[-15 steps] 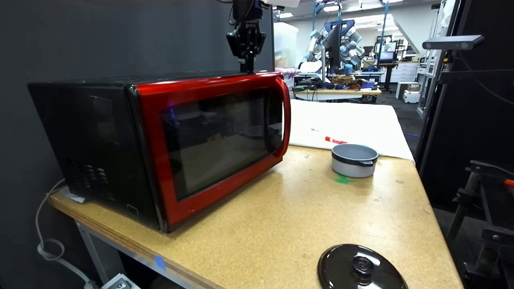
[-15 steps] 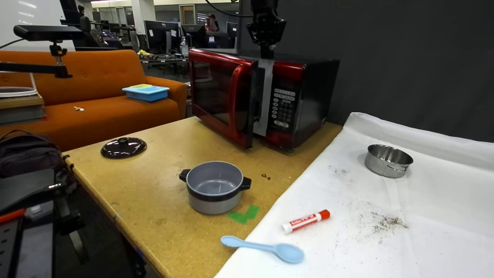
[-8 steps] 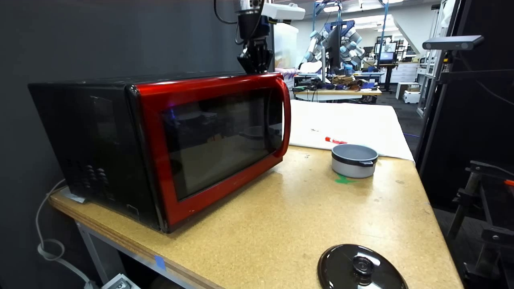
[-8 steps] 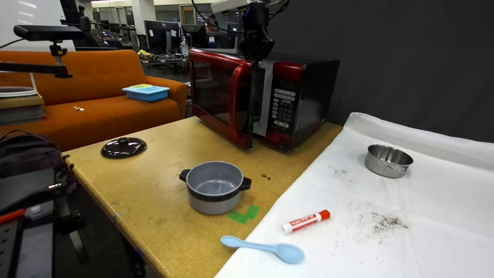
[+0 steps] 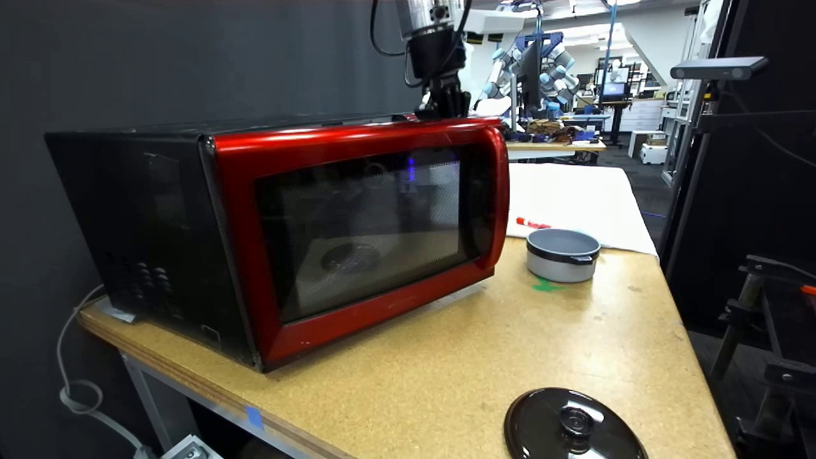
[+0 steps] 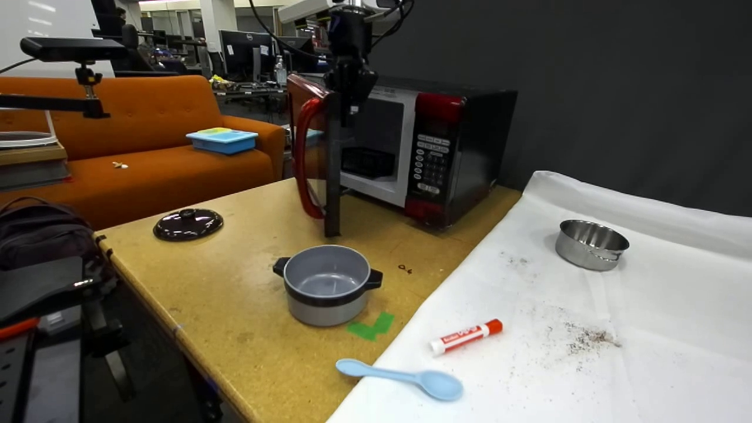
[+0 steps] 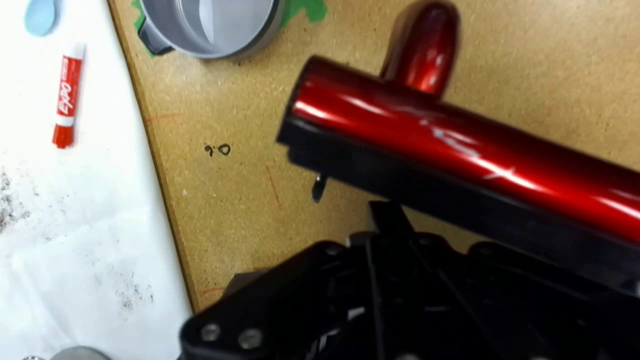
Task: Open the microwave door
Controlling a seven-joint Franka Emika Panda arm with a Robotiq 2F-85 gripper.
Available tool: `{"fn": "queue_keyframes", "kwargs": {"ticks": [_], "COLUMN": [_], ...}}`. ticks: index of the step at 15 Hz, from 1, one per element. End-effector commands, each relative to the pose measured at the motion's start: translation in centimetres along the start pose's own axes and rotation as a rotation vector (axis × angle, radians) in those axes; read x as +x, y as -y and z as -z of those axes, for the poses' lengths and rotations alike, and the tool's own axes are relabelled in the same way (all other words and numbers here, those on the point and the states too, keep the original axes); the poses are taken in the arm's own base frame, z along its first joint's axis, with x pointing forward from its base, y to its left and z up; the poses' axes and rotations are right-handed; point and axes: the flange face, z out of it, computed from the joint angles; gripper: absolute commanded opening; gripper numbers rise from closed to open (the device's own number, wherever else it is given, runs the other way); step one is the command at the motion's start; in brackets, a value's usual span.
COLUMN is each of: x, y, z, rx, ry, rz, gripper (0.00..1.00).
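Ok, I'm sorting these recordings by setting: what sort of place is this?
Most likely a robotics lab with some office space: in the exterior views, other robot arms show in the background, and computer monitors beyond an orange sofa.

Wrist view: pot [image 7: 212, 30] cut off at eleven o'clock, spoon [image 7: 40, 17] at ten, microwave door [image 7: 465, 155] at three; steel pan [image 7: 80, 353] only sliver at eight. Gripper [image 7: 391, 215] too dark there for me to tell whether fingertips touch door; in an exterior view door's top edge hides them, arm [image 5: 421, 19] cut off at twelve, lid [image 5: 575, 427] at five. In an exterior view, microwave [image 6: 474, 147] interior partly behind door; can't name dark shape [image 6: 368, 161] inside; keypad [image 6: 433, 160] lettering too small to read.
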Motion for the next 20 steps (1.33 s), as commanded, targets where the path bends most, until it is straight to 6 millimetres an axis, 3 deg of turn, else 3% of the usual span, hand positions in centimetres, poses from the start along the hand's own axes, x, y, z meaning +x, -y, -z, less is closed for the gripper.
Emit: {"fn": "queue_keyframes", "kwargs": {"ticks": [1, 3, 7, 9, 11, 20], "x": [-5.6, -8.6, -13.9, -15.6, -16.3, -13.1], "y": [0.4, 1.6, 6.2, 8.3, 8.9, 2.8], "z": [0.7, 1.0, 0.6, 0.3, 0.1, 3.7], "rx": [0.024, 0.054, 0.149, 0.174, 0.179, 0.080], "ry": [-0.019, -0.032, -0.066, -0.067, -0.067, -0.159], "rz": [-0.006, 0.027, 0.157, 0.212, 0.225, 0.139], "gripper": [0.00, 0.00, 0.00, 0.00, 0.00, 0.00]}}
